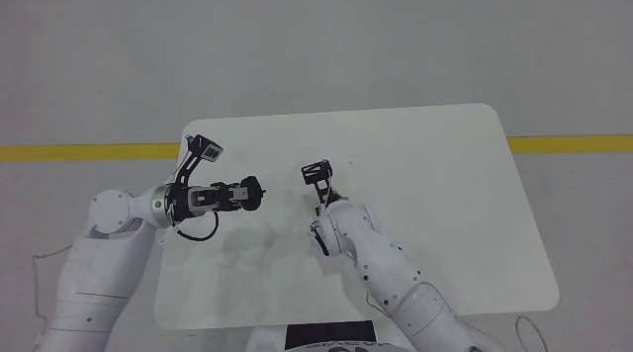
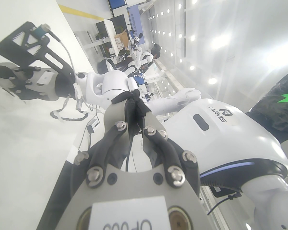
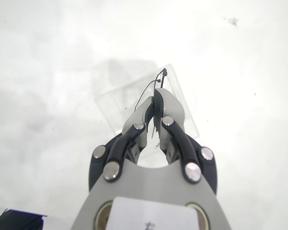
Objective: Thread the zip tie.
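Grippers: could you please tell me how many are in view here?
2. The left gripper hovers over the table's left part; the right gripper, near the table's middle, points down, shut on a thin black zip tie.

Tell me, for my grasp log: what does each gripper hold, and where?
Right gripper: the zip tie, pinched on its strap near the head. Left gripper: black material clamped in it; what it is cannot be told.

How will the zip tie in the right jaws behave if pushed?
Likely floppy: the zip tie is thin and its tail arcs beyond the right gripper. Probably very light, and likely to buckle when pushed endwise.
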Available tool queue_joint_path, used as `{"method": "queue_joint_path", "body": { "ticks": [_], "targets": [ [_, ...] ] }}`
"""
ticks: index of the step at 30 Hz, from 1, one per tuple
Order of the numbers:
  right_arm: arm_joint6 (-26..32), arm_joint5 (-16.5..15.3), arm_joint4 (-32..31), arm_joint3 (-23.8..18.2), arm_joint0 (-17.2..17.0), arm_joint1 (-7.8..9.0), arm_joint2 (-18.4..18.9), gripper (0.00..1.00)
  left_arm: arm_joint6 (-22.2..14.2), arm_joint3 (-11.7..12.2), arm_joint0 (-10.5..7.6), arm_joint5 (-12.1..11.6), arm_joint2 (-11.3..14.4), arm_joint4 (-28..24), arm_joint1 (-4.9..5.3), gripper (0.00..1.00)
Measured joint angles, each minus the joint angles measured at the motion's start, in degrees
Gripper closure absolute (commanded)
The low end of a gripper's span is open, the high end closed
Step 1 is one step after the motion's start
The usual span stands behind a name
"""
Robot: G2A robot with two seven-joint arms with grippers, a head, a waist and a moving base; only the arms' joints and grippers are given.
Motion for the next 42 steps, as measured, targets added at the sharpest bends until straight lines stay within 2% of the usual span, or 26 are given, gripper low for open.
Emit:
{"method": "queue_joint_path", "body": {
  "ticks": [7,17,23,33,35,37,42],
  "targets": [
    [-1.3,-0.9,1.2,-9.5,-5.6,0.77,2.5,1.00,0.0,0.0,0.00,0.0,0.0,0.0,0.00,1.00],
    [-8.1,-8.3,12.9,-18.5,-12.4,2.08,9.0,1.00,0.0,0.0,0.00,0.0,0.0,0.0,0.00,1.00],
    [-13.5,-12.9,21.1,-20.9,-15.3,2.67,12.2,1.00,0.0,0.0,0.00,0.0,0.0,0.0,0.00,1.00],
    [-14.3,-12.4,21.9,-21.1,-15.5,2.58,12.6,1.00,0.0,0.0,0.00,0.0,0.0,0.0,0.00,1.00],
    [-18.8,-12.2,26.0,-21.9,-16.5,2.52,13.4,1.00,0.0,0.0,0.00,0.0,0.0,0.0,0.00,1.00],
    [-23.9,-13.6,29.5,-23.6,-17.8,2.61,14.0,1.00,0.0,0.0,0.00,0.0,0.0,0.0,0.00,1.00],
    [-35.9,-20.2,32.8,-26.7,-22.5,3.22,14.4,1.00,0.0,0.0,0.00,0.0,0.0,0.0,0.00,1.00]
  ]
}}
